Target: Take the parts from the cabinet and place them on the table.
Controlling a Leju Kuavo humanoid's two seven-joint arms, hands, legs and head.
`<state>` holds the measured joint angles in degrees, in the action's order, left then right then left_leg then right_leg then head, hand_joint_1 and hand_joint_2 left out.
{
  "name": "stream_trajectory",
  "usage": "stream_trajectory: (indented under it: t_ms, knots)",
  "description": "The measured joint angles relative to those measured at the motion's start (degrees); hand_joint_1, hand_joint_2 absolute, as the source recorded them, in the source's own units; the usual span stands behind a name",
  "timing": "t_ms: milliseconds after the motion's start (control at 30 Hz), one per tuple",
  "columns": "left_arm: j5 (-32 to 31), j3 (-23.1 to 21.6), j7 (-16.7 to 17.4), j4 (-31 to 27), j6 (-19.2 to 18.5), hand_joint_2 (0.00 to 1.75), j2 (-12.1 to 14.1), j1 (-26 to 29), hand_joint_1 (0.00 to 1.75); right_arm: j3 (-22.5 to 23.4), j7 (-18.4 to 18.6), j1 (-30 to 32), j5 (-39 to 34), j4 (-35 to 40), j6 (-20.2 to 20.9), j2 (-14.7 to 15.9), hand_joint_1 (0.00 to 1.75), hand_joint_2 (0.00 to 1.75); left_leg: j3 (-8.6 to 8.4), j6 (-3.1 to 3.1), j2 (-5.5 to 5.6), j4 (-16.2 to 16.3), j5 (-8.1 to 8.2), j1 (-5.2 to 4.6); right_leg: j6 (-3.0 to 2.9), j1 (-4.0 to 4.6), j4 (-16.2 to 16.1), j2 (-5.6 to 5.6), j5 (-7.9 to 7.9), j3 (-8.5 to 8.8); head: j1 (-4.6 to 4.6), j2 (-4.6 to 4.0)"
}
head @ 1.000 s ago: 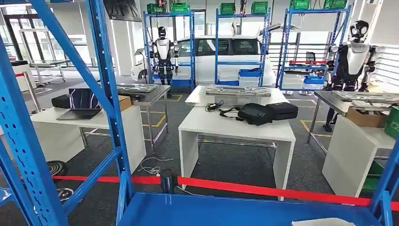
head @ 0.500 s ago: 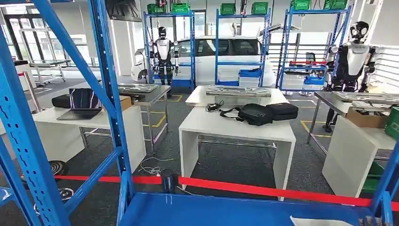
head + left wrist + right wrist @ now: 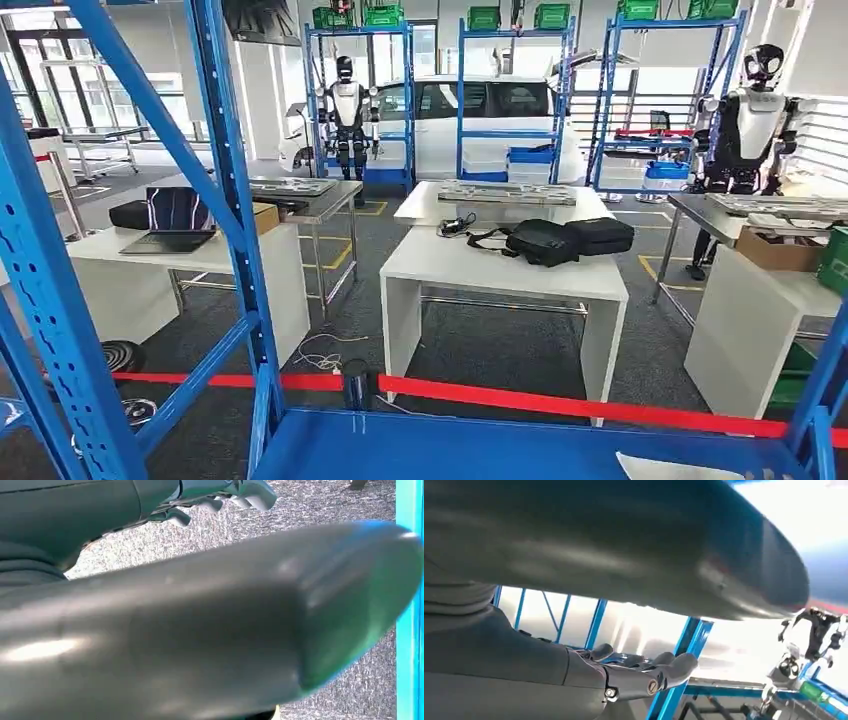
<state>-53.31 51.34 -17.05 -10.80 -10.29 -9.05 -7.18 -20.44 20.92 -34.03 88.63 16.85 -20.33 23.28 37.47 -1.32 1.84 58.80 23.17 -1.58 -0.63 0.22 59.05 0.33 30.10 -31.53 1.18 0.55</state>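
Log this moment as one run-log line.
phase: facing cabinet | white part: on blue shelf, touched by right hand | left robot hand: empty, open | right robot hand: empty, open

A robotics test hall laid out like a workshop floor.

We look out through a blue steel rack (image 3: 225, 200) over grey carpet to rows of white tables (image 3: 500, 275) and metal benches carrying trays of parts (image 3: 506, 193). More blue shelving (image 3: 512, 90) with green crates (image 3: 483, 17) stands along the far side, and a white car (image 3: 470, 115) is parked behind it. Two humanoid robots (image 3: 347, 110) stand among the shelves, one at the right by a bench (image 3: 745, 125). A red barrier tape (image 3: 560, 403) crosses in front of us, and a laptop (image 3: 175, 220) sits open on a desk at the left.
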Motion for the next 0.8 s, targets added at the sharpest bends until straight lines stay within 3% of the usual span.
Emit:
stream_trajectory:
  t_ms: [800]
  knots:
    - [0.3,1.1,0.0,0.0,1.0,0.0,0.5,0.7,0.0,5.0,-1.9,3.6,-1.7,0.0,-3.2,-2.1,0.02,0.0,0.01,0.01,-0.01,0.0,0.02,0.0,0.0,-0.01,-0.1,0.02,0.0,0.0,0.0,0.0]
